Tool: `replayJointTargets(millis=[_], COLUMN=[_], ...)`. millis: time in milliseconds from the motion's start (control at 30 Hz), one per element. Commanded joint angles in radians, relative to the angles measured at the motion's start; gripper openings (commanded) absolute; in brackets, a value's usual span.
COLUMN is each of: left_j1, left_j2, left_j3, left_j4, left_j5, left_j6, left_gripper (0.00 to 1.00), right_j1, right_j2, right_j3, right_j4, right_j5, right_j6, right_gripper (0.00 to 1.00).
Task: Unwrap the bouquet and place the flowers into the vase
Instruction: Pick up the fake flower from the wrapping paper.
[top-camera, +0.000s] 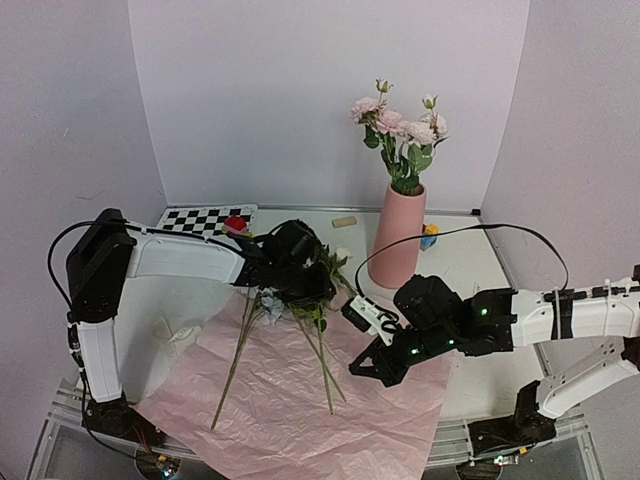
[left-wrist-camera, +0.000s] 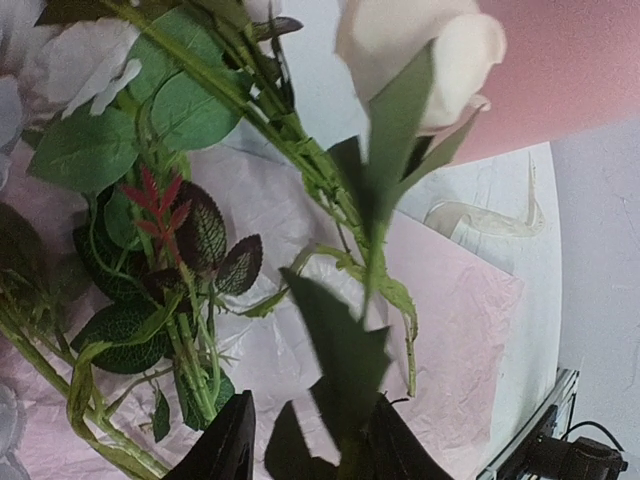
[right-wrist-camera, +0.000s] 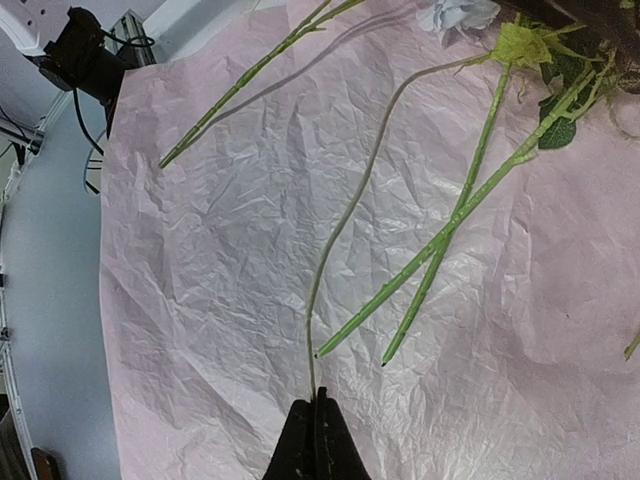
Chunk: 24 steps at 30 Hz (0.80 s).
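- Top external view: some flowers are standing in the vase at the back of the worktop, and loose flowers are lying on the pink paper.
- Left jaws are sitting partly apart around a leafy stem; can't tell if they're pinching it.
- Right jaws are pressing fully shut, just above the paper.

Crinkled, matt pink paper; smooth, matt vase; flowers with waxy, plastic-looking green stems and cloth-like petals.

I log: tall matte pink cylinder vase with pale pink blooms; crinkled pink paper sheet; long green stems; black-and-white checkered board; maroon leaves, pale-veined; cream rosebud.
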Motion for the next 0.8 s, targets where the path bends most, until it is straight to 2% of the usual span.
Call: replayJointTargets(millis=[0,100,167,400,600,767], left_j1=[0.009,0.014,0.017,0.033,0.037,0.036], left_j2=[0.013,0.01,-0.007,-0.132,-0.326,-0.457], left_j3=[0.081,0.088,0.081,0.013,-0.176,-0.305], left_j4=[0.023,0.026,0.027,0.052,0.167,0.23], left_j5=[0.024,0.019,-0.002,-0.152,-0.332,-0.441], left_j6=[0.012,0.01,0.002,-0.064,-0.2,-0.267], left_gripper=[0.31,0.1,0.01,0.0,0.0,0.0], right_j1=[0.005,0.005,0.005,0.005,0.005,0.005], right_j2=[-0.018,-0.016,-0.014,-0.007,0.016,0.06], right_j3=[-0.01,-0.011,-0.014,-0.04,-0.07,-0.081], right_j4=[-0.022,-0.022,-0.023,-0.031,-0.049,-0.036], right_j5=[-0.017,-0.021,-0.021,0.006,0.103,0.097], right_j6=[-0.016,-0.013,-0.007,0.063,0.204,0.241], right_gripper=[0.0,0.0,0.0,0.0,0.0,0.0])
